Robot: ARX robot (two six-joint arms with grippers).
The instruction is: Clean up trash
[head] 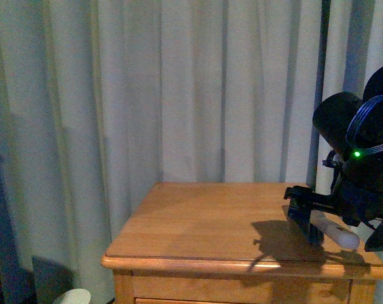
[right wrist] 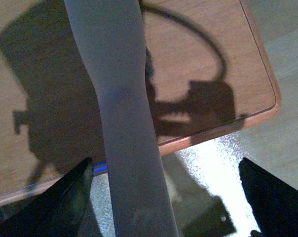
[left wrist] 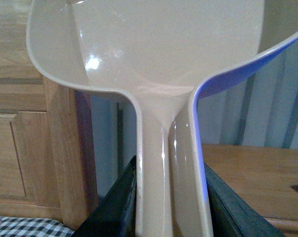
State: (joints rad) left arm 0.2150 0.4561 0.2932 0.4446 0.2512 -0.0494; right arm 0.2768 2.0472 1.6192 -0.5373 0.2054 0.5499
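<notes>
Two tools are in play. The dustpan (left wrist: 154, 59) is pinched at its handle by the left jaws, pan held out ready to catch. A white handle (right wrist: 124, 123), probably a brush, is straddled by the spread right jaws, low over the counter (head: 198, 221) edge for sweeping. Trash is not seen in any view.
</notes>
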